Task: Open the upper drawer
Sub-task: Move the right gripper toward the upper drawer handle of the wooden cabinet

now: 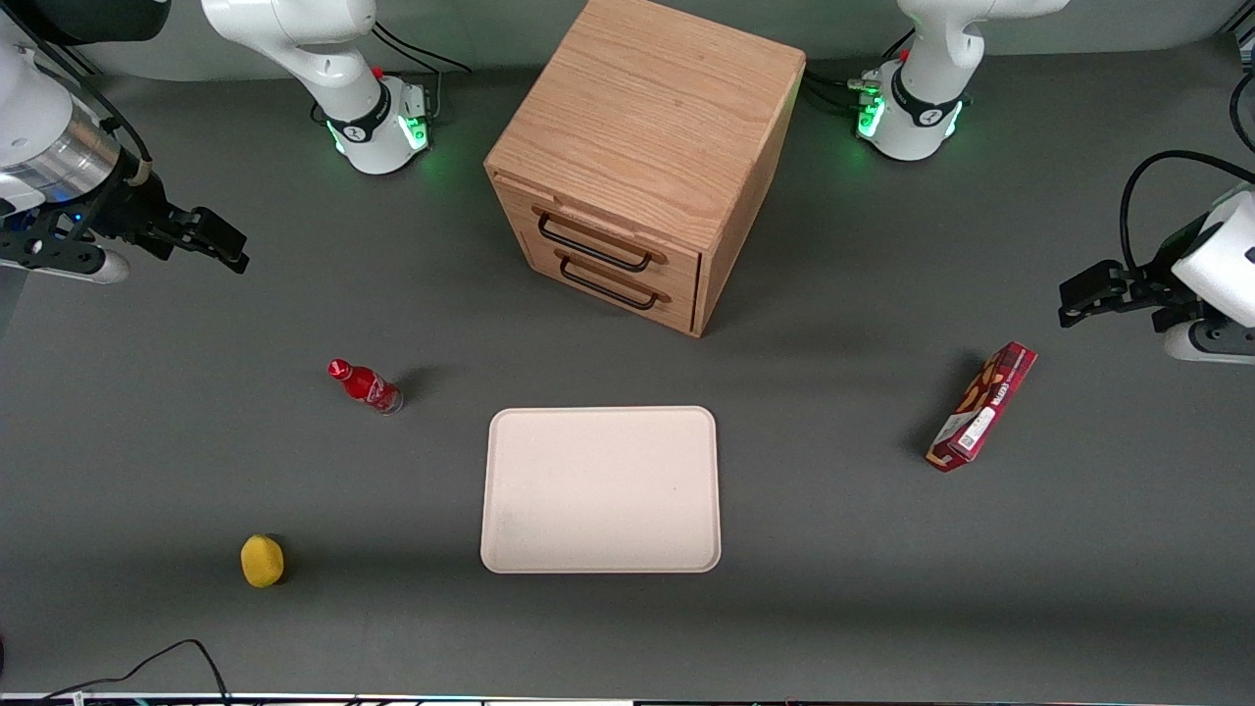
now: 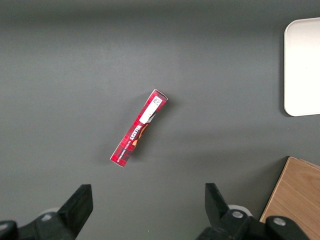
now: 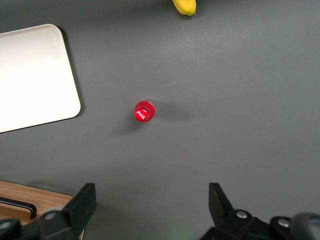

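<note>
The gripper [image 1: 211, 238] is hanging spread wide and holding nothing, up over the table [image 1: 833, 549] toward the working arm's end, well apart from the cabinet [image 1: 642, 147] and above the red bottle [image 3: 144, 111]. The upper drawer [image 1: 598, 240] is sitting closed at the top of the cabinet's front, above the lower drawer [image 1: 613, 284]. It is probably going to slide stiffly as rigid wood, so its thin black handle [image 1: 593, 250] is looking like the spot to pinch.
</note>
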Controlling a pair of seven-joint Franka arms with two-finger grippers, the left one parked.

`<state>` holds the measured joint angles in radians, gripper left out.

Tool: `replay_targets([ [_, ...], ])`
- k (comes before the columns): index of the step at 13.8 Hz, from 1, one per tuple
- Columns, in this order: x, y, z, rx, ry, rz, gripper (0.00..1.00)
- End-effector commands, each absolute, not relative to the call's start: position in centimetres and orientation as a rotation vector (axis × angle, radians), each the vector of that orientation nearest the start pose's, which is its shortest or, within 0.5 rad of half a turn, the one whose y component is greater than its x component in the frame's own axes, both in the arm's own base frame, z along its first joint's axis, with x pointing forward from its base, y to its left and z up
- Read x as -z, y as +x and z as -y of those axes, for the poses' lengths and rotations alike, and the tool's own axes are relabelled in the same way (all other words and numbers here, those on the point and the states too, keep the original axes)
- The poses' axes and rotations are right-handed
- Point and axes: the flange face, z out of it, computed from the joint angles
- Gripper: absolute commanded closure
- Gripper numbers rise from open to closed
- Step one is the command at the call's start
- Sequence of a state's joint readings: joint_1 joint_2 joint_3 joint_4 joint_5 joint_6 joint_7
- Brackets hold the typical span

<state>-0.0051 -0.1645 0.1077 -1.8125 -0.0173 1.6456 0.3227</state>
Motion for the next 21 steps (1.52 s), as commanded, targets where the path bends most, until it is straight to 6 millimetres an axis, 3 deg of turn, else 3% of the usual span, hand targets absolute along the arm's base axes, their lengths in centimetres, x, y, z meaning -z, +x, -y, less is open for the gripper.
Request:
replay_targets([
  [1,-60.7,50.6,-5.4,-0.019,-3.144,-0.343,0.0],
  [4,-61.5,51.1,-5.5,0.002,-3.14,-0.347,0.0],
  [6,-63.0,50.8,-6.9,0.044,-3.143,-0.263,0.0],
  [8,-64.9,48.8,-13.2,-0.039,-3.141,0.283,0.0],
  [9,-64.8,48.6,-15.4,-0.062,-3.079,0.411,0.0],
  [11,-63.5,50.2,-18.1,-0.132,-2.894,0.529,0.0],
  [13,-62.0,50.5,-21.7,-0.14,-2.692,0.99,0.0],
  [15,-59.1,51.3,-23.8,-0.18,-2.526,1.252,0.0],
  [19,-52.0,53.0,-29.9,-0.267,-2.351,1.273,0.0],
  [21,-49.1,53.6,-32.2,-0.276,-2.369,1.192,0.0],
])
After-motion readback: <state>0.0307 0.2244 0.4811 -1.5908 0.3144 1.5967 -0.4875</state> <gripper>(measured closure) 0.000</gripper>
